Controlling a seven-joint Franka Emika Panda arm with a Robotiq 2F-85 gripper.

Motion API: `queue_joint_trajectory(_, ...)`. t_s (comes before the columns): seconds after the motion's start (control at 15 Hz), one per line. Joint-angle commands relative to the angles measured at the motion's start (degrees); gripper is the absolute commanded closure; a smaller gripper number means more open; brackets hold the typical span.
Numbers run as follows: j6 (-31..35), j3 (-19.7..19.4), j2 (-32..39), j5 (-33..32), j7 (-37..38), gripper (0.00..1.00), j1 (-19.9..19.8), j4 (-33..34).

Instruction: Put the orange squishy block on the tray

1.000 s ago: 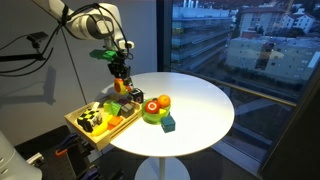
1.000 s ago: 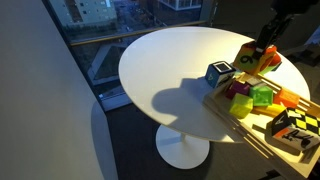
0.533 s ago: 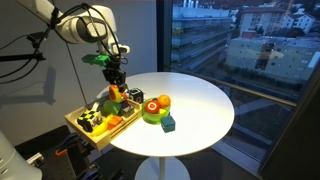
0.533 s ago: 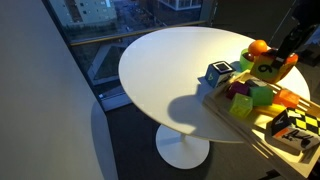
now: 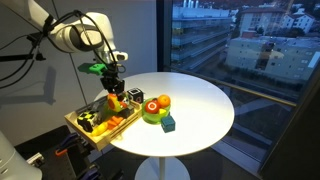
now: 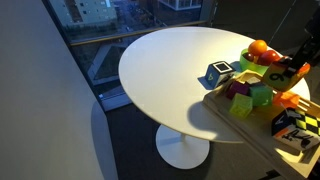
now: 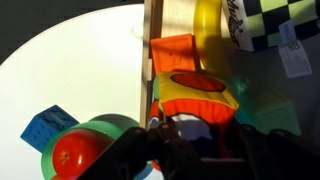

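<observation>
My gripper (image 5: 112, 90) is shut on the orange squishy block (image 5: 114, 99) and holds it just above the light-wood tray (image 5: 88, 134). In the wrist view the block (image 7: 195, 98) fills the space between my jaws (image 7: 205, 140), showing orange-red, yellow and white patches, with the tray's wooden rim (image 7: 153, 50) to its left. In an exterior view my gripper (image 6: 298, 72) and the block (image 6: 283, 73) hang over the tray (image 6: 235, 122) among its toys.
The tray holds several toys: a checkered block (image 7: 270, 25), a yellow piece (image 7: 205, 25) and another orange piece (image 7: 172, 52). A round green bowl (image 5: 153, 117) with an orange-red ball (image 5: 163, 102) and a teal cube (image 5: 168, 124) stand on the round white table (image 5: 200, 105).
My gripper has carried the block sideways over the tray and lowered it closer to the toys there.
</observation>
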Motion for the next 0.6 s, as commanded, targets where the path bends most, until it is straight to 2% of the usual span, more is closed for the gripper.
queue_joint_trajectory(0.0, 2.46, -0.21, -2.56, -2.22, 1.38, 0.29, -0.86, -2.91)
queue_joint_trajectory(0.13, 2.31, -0.15, -2.99, -2.08, 1.27, 0.28, -0.92, -3.30)
queue_joint_trajectory(0.4, 0.37, -0.01, -4.28, -1.58, 0.75, 0.01, -0.62, -3.16)
queue_joint_trajectory(0.53, -0.76, 0.13, -4.98, -1.51, 0.73, 0.00, -0.51, -2.81)
